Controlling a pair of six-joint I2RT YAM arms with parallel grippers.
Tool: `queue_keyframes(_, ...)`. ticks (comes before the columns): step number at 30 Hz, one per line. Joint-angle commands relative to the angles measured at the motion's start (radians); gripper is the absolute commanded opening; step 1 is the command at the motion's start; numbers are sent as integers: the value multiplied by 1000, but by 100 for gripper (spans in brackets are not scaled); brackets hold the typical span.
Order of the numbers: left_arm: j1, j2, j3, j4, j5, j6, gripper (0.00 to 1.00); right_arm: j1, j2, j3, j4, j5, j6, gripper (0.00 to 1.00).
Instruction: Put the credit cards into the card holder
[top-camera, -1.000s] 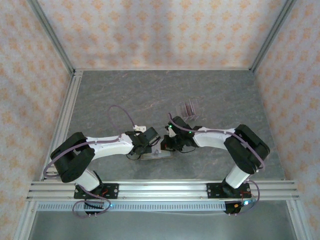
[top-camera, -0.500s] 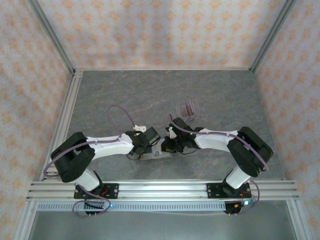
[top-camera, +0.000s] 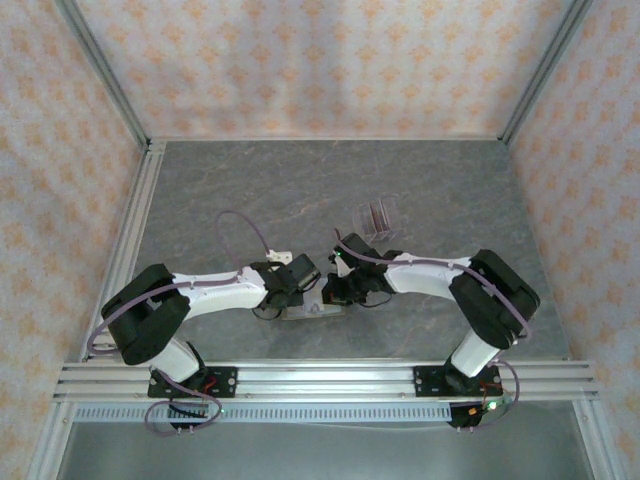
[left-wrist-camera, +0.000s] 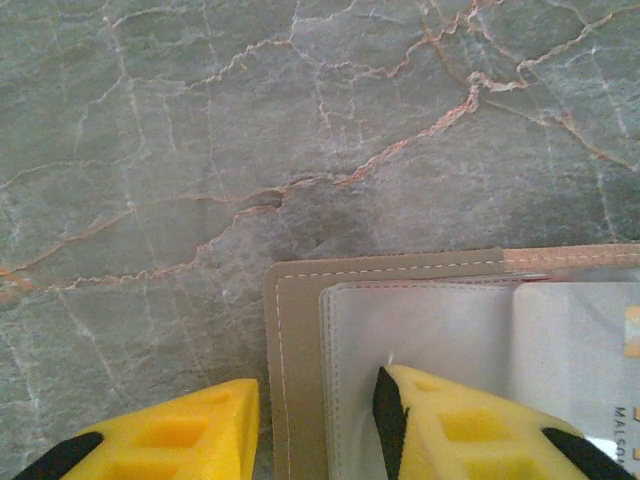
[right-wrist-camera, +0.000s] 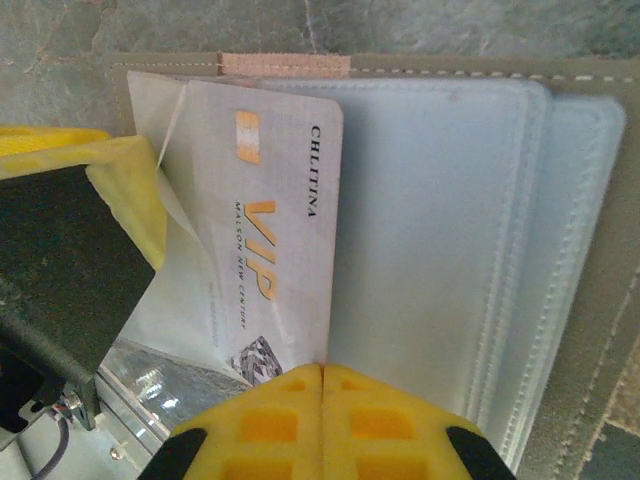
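Observation:
The card holder (top-camera: 312, 311) lies open on the table between my two grippers, olive-tan with grey clear sleeves (left-wrist-camera: 430, 330) (right-wrist-camera: 440, 220). A pale credit card (right-wrist-camera: 270, 230) with orange VIP lettering sits slanted at a sleeve's mouth, and its edge (left-wrist-camera: 575, 350) also shows in the left wrist view. My right gripper (right-wrist-camera: 322, 372) (top-camera: 342, 290) is shut on that card's lower edge. My left gripper (left-wrist-camera: 315, 400) (top-camera: 288, 288) stands open astride the holder's left edge, one finger (left-wrist-camera: 460, 425) on the sleeve and the other on the table. More dark red credit cards (top-camera: 378, 214) stand further back.
A clear plastic slotted stand (top-camera: 379, 219) holds the dark cards behind the right arm. My left finger (right-wrist-camera: 125, 190) and its dark mount crowd the card's left side. Metal rails (top-camera: 320, 378) run along the near edge, and patterned walls enclose the grey marbled table.
My left gripper's jaws have spread apart over the holder's edge. The right gripper has stayed shut, and both arms have hardly shifted.

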Motion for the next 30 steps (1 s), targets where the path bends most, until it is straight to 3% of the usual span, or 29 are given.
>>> queue_keyframes(1, 7, -25, -21, -43, 7, 20, 45, 8, 19, 34, -58, 0, -42, 0)
queue_keyframes(5, 21, -86, -18, -60, 30, 19, 48, 8, 19, 43, -83, 4, -56, 0)
queue_keyframes(9, 47, -143, -23, -47, 76, 26, 46, 8, 15, 54, -114, 7, -74, 0)
queue_keyframes(21, 53, -74, -16, 3, 138, 50, 15, 8, 47, 125, -179, -7, -126, 0)
queue_keyframes(30, 55, -27, -16, 11, 128, 53, 11, 8, 81, 153, -176, -17, -130, 0)
